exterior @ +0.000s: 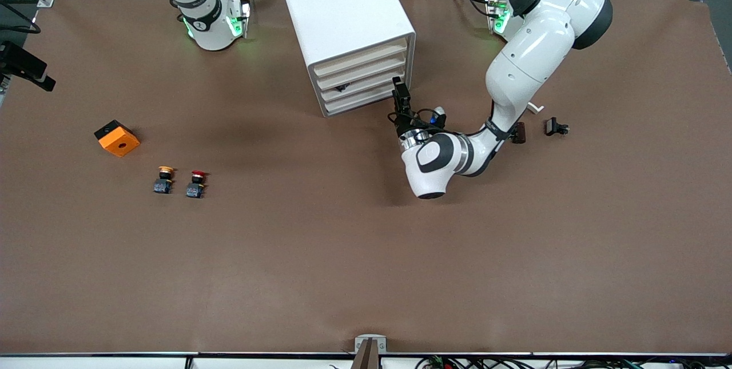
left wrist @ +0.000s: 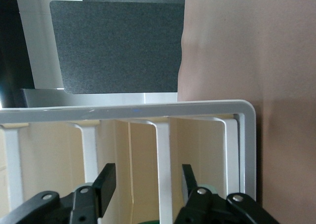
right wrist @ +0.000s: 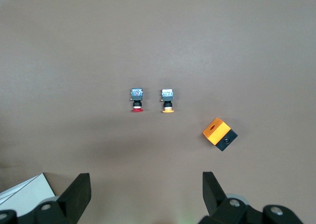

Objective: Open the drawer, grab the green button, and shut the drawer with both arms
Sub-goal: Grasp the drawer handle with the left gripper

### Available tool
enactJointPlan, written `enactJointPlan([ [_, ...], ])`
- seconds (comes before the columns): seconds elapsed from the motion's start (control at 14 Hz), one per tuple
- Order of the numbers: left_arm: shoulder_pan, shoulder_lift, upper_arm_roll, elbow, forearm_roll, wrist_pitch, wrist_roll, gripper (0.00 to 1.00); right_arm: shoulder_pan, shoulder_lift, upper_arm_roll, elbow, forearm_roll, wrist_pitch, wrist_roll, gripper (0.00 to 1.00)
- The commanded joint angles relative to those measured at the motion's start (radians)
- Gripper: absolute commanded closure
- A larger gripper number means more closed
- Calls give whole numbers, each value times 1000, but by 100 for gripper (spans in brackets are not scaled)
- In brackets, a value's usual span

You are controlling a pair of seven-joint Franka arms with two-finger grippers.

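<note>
Well, taking it from the cabinet outward:

drawer (exterior: 361,82): one of four cream fronts stacked in the white cabinet (exterior: 343,8), upper centre of the front view; all four sit pushed in.
button: the green cap does not show from here (only a small dark shape (exterior: 343,87) at the third front down).
left gripper (exterior: 399,84): mine, held up against the drawer stack at the cabinet edge toward the left arm's end; which front it is at, and whether it has closed on one, I cannot tell.
right gripper (right wrist: 145,184): mine too, spread wide with nothing in it, waiting high up at the far left edge of the frame.
yellow-capped button (exterior: 164,179): mid-height of the frame, toward the right arm's end.
red-capped button (exterior: 196,183): just beside the yellow one, apart from it.
orange block (exterior: 116,138): a little higher in the frame than those two.
</note>
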Motion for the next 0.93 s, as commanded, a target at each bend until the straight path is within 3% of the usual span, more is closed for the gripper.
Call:
enactJointPlan([
  [0.0, -28, 21, -1, 26, -24, -11, -26, 44, -12, -24, 11, -19, 2, 5, 14, 0],
  [0.5, -54, 45, 4, 25, -32, -5, -83, 90, -10, -24, 14, -17, 0, -2, 7, 0],
  [0.86, -51, 45, 5, 26, -30, -6, -85, 91, -10, -21, 14, -16, -6, -5, 10, 0],
])
